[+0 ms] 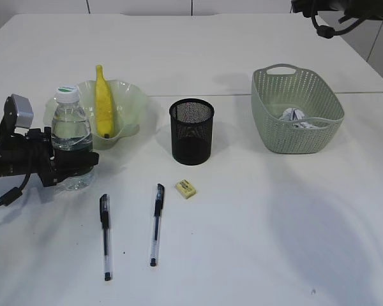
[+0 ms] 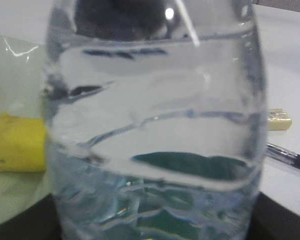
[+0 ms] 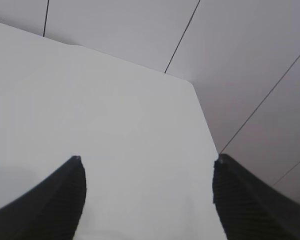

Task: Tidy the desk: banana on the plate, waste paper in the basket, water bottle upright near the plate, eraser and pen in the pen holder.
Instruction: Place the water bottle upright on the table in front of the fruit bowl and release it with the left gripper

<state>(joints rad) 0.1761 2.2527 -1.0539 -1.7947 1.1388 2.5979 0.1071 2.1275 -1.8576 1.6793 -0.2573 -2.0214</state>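
Left gripper [image 1: 76, 167], black, reaching in level from 9 o'clock, jaws closed around the lower body of the small clear plastic water bottle [image 1: 71, 131] with white cap and dark green label; the bottle stands upright on the large plain white desk [image 1: 255, 242], so the hold appears to steady it at its set-down spot, though the left wrist view is filled by the bottle and shows no jaw contact clearly. At the bottle's 2 o'clock, just beside it, the translucent pale green wavy-rimmed plate [image 1: 131, 102] carries the long yellow banana [image 1: 103, 102]. Centre: black metal mesh pen holder [image 1: 191, 131]; at its 6 o'clock the tiny pale yellow eraser [image 1: 186, 188] and two black-capped clear pens [image 1: 156, 223], lying flat, not yet stowed. At 3 o'clock the sage green perforated basket [image 1: 274, 121] contains the crumpled white waste paper [image 1: 295, 117]. Right gripper [image 3: 149, 165], raised at 1 o'clock, jaws wide and empty, parked clear of the work
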